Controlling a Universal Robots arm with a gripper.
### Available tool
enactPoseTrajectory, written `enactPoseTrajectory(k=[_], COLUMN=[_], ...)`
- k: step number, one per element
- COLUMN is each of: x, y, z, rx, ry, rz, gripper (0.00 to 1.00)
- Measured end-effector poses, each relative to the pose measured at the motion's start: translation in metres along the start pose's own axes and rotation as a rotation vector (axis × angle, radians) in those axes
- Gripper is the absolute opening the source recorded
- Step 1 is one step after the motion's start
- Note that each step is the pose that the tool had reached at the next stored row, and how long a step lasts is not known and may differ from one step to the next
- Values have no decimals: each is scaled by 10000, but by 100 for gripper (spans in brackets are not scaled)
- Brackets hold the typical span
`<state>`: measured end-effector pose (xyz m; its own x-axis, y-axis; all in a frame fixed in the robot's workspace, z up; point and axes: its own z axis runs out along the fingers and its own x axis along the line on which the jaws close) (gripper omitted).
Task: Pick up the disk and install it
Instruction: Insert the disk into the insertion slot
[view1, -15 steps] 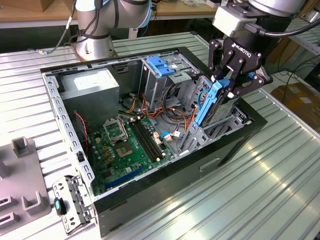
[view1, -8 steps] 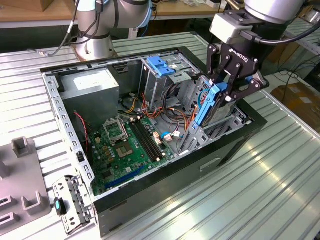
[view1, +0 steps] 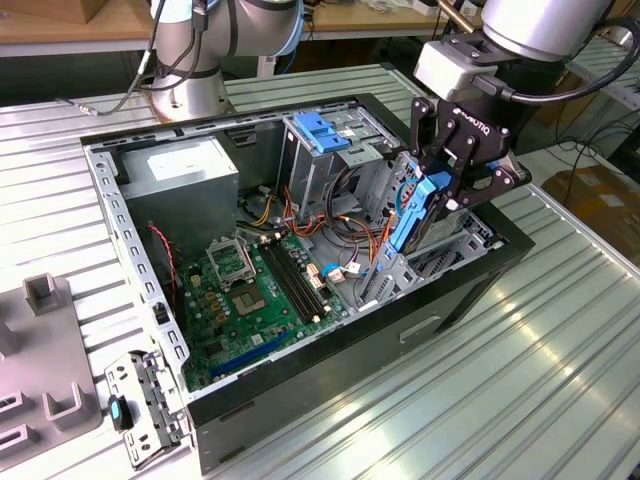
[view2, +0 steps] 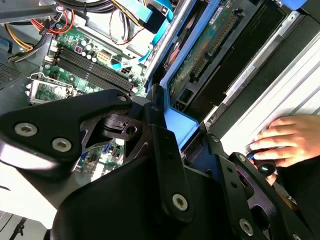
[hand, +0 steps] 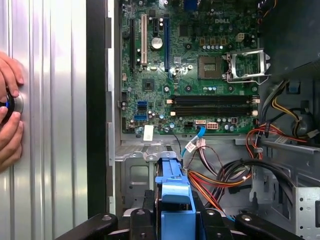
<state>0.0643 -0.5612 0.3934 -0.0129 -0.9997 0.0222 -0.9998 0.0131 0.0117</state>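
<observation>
One gripper (view1: 455, 195): jaws pinch the disk (view1: 410, 215), which I hold partly lowered into the case (view1: 330, 370).
Risk: if tilted, it may jam or snag cables (view1: 355, 230) inside the case.

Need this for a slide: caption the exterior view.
Black robot gripper holds the blue-railed silver rectangular disk on edge, partly lowered into the open black computer case.

Bright overhead light; glare streaks on ribbed table (view1: 560, 330); case (view1: 300, 400) interior shadowed; second wrist view foreground soft.
</observation>
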Motion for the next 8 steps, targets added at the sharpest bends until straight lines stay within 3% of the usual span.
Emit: enactPoseTrajectory(k=[8], x=[1], y=[0], z=[5], rx=[1], ry=[-1], rz=[0], gripper=[37])
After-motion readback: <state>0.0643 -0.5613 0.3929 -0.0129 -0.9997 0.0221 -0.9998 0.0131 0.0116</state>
